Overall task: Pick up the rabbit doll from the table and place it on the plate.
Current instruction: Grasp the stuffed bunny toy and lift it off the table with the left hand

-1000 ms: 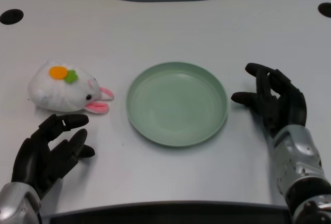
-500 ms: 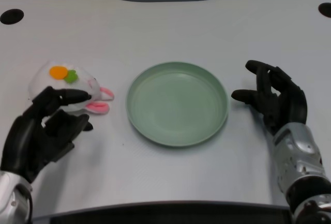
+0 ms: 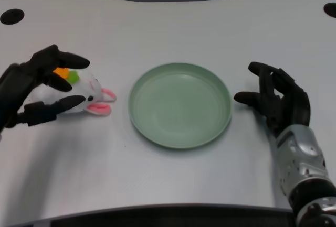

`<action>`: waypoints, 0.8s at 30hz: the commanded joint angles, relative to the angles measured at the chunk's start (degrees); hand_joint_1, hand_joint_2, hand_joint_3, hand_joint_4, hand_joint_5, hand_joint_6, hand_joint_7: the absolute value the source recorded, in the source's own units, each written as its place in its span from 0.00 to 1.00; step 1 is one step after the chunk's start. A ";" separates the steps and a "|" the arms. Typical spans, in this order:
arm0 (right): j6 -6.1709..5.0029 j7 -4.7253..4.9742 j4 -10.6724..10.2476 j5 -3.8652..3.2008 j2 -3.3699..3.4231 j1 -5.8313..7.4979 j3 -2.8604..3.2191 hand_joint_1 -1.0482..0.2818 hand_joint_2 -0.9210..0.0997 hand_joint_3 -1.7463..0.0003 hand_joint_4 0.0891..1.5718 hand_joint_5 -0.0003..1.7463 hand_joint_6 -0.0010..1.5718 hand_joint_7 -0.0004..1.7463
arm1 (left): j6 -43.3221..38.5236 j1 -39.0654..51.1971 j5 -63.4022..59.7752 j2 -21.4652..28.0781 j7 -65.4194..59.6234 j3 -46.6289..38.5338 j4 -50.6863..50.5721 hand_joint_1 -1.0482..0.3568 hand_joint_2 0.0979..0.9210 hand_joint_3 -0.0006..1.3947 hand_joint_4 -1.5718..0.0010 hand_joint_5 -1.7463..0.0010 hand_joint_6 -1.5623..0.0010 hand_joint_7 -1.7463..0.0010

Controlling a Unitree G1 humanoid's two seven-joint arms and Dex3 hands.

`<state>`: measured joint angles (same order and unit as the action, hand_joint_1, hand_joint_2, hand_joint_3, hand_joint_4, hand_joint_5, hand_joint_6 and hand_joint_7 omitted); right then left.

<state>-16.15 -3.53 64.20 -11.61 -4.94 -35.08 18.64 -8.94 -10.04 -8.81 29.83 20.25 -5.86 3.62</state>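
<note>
Worktop (image 3: 173, 22): white, matte, with a curved far edge dipping toward the middle. Cable hole (image 3: 11, 16): black, oval, at the far left corner. Second cable hole (image 3: 329, 10): black, partly cut off at the far right edge. Dark strip (image 3: 173, 214): runs along the worktop's near edge.

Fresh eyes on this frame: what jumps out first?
The pale green plate sits empty at the middle of the white table. To its left lies the white rabbit doll, with pink ears pointing toward the plate and an orange and green patch on top. The black left hand is spread over the doll, fingers above and below it, though a firm grip cannot be told; the right hand is right of the plate.
</note>
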 commanded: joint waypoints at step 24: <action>-0.14 -1.02 0.18 -0.54 -0.39 0.44 -0.04 0.49 0.00 0.77 0.40 0.67 0.40 0.46 | 0.66 -26.03 -38.60 11.98 6.11 26.81 17.61 0.00 1.00 0.05 1.00 1.00 1.00 0.97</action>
<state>-15.88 -4.00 64.11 -12.13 -5.13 -34.95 18.72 -8.08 -34.73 -45.90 42.32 26.79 19.26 19.35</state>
